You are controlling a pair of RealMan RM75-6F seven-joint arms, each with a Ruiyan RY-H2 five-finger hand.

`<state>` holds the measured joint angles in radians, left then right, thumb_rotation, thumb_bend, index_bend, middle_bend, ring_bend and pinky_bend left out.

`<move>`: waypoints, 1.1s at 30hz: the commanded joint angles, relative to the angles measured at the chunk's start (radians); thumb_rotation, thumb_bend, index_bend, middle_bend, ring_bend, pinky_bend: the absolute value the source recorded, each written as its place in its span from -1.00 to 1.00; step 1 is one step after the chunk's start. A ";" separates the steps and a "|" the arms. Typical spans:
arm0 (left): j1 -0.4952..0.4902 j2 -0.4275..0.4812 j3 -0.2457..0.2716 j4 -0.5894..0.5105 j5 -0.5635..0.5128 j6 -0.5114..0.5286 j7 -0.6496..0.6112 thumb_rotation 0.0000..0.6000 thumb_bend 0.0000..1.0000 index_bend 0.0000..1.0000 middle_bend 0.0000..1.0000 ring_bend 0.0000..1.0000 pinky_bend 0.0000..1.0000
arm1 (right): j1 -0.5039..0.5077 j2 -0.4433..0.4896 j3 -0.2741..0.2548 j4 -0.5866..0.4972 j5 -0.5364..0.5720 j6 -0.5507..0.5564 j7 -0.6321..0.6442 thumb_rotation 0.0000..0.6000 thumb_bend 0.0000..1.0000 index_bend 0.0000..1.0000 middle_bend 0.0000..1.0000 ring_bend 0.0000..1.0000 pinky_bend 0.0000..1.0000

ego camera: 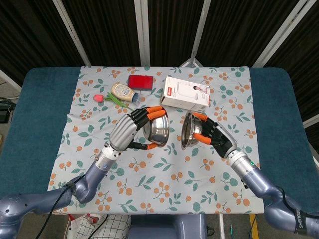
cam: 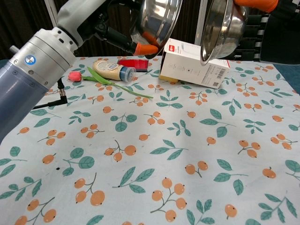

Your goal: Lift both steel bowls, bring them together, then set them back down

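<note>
Left hand [ego camera: 130, 130] grips the left steel bowl [ego camera: 158, 130], fingers wrapped over its rim; right hand [ego camera: 213, 138] grips the right steel bowl [ego camera: 189, 131]. Both bowls tilted, raised above the floral cloth [ego camera: 164, 169], near each other, seemingly not touching, in front of the white box [ego camera: 187, 92].

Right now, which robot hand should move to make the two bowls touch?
Either would do, though I'd lean left. The left robot hand holds its bowl tilted toward the other, and the right robot hand holds its bowl facing back, a small gap apart. Neither is clearly nearer.
</note>
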<state>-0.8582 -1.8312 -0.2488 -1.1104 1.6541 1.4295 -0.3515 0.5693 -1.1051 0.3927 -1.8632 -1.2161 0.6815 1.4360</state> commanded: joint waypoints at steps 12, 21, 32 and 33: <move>-0.080 -0.130 0.001 0.178 0.019 0.032 -0.119 1.00 -0.22 -0.06 0.37 0.08 0.39 | -0.008 -0.035 0.016 -0.086 0.078 0.034 -0.114 1.00 -0.12 1.00 0.76 0.94 1.00; -0.104 -0.172 0.007 0.247 0.012 0.039 -0.165 1.00 -0.21 -0.06 0.37 0.08 0.39 | -0.030 -0.020 0.033 -0.116 0.087 0.030 -0.131 1.00 -0.12 1.00 0.76 0.94 1.00; -0.149 -0.216 0.017 0.343 0.023 0.055 -0.212 1.00 -0.22 -0.06 0.37 0.08 0.39 | -0.055 -0.005 0.049 -0.128 0.063 0.003 -0.102 1.00 -0.11 1.00 0.76 0.94 1.00; -0.152 -0.221 0.019 0.354 0.025 0.060 -0.211 1.00 -0.22 -0.06 0.37 0.08 0.39 | -0.058 -0.003 0.051 -0.127 0.061 0.001 -0.098 1.00 -0.11 1.00 0.76 0.94 1.00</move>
<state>-1.0038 -2.0445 -0.2330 -0.7679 1.6762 1.4838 -0.5605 0.5127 -1.1095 0.4425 -1.9903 -1.1542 0.6838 1.3361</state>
